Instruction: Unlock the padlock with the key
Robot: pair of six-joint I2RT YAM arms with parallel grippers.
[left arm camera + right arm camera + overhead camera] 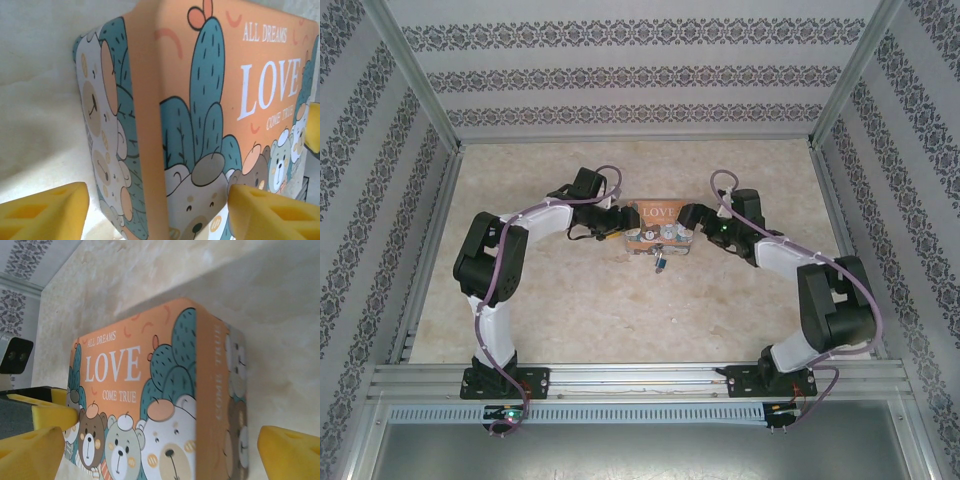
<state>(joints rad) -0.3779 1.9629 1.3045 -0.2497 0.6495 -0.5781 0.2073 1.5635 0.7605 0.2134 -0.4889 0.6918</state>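
Both spread wide, left hand [620, 228] and right hand [690, 216] flank the tin [660, 213]

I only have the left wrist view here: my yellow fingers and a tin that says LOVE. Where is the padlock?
Observer: In the top view the padlock lies on the table, right by the near long side of the tin, toward the arm bases.
Operator: Where is the right gripper?
Observer: The right gripper is at the tin's other end, with its jaws wide open around a corner of it.
Operator: Is either gripper on the padlock?
Observer: No. It lies apart from the right gripper and the left gripper, about halfway along that side of the tin.
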